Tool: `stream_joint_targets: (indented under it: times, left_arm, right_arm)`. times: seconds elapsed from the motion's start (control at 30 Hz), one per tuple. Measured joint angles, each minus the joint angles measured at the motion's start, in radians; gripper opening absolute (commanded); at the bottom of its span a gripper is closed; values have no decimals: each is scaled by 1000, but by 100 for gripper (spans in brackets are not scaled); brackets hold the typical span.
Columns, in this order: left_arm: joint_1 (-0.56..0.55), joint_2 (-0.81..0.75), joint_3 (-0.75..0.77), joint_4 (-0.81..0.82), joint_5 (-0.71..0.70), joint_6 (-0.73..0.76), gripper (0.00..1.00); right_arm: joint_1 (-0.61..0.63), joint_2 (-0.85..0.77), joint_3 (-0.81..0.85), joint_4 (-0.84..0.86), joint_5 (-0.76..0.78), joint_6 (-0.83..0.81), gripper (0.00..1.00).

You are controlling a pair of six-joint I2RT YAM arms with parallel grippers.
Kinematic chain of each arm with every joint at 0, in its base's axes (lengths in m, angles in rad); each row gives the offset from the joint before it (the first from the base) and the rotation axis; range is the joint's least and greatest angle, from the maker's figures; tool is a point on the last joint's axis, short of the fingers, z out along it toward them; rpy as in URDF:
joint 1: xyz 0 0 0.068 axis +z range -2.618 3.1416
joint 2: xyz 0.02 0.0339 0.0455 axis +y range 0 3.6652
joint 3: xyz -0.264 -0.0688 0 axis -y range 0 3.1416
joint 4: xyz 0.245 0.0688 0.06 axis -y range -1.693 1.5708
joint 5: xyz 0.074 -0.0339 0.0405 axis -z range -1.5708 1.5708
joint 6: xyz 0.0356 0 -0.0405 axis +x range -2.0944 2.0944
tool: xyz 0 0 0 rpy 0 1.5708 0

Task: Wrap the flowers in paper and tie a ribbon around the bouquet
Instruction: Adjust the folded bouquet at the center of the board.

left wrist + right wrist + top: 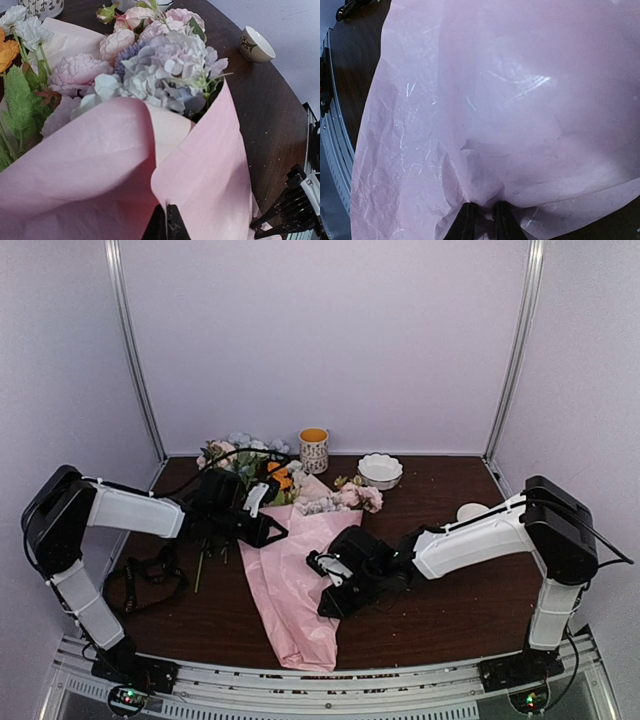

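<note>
On the bench you are clamping paper between your right jaws, left jaws closed in front of the flowers, so tugging is risking a tear.

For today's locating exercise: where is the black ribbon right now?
Top view, left side: the ribbon lies on the table under the left arm, left of the bouquet.
</note>
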Motion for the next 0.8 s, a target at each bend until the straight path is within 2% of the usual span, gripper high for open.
stream_joint_targets:
  times: [0.3,0.6,0.8]
  left_arm:
    - [39,10,3,-45,-31,-2,0]
    - [58,91,-38,19,-55,-12,0]
    - [59,136,-27,57,-50,-11,0]
  right_arm:
    - [19,8,-4,21,27,-5,15]
    - [40,-20,-84,127,61,-14,15]
    - [53,-116,-138,50,51,-57,18]
